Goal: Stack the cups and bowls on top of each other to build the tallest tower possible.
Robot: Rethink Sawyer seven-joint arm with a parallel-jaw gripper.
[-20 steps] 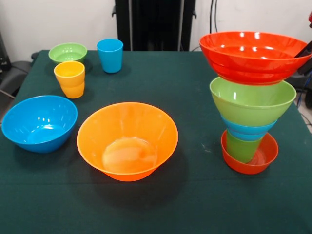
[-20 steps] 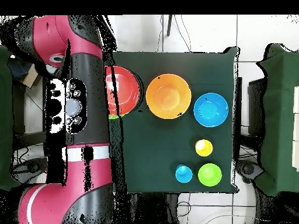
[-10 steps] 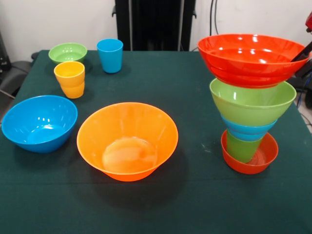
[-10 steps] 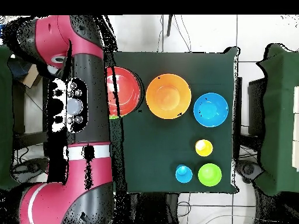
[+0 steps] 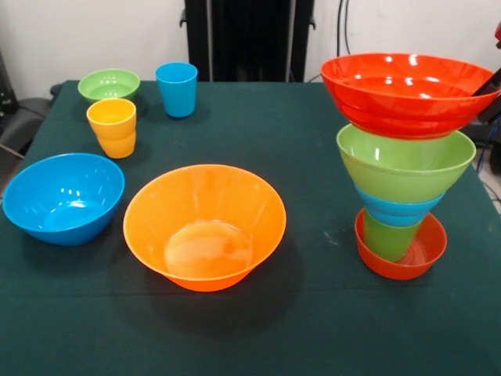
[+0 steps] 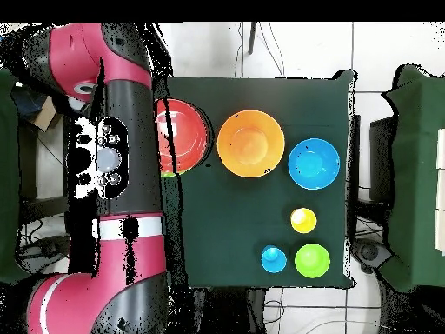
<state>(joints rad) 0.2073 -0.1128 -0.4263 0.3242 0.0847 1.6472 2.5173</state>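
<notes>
Since half a second ago the big red bowl [image 5: 409, 88] on top of the tower [image 5: 403, 168] has rocked back toward level, and the arm [image 6: 117, 174] has stayed still. I see the tower at the table's [image 5: 313, 313] right edge: small red-orange bowl [image 5: 401, 247] lowest, green cup [image 5: 389, 236] in it, then a blue bowl [image 5: 398, 210] and green bowl [image 5: 405, 164]. A dark part of the gripper [image 5: 487, 81] touches the red bowl's right rim; it is closed. Loose: orange bowl [image 5: 205, 225] centre-front, large blue bowl [image 5: 63, 197] left edge; yellow cup [image 5: 112, 127], blue cup [image 5: 177, 88] and small green bowl [image 5: 109, 84] near the far-left corner
</notes>
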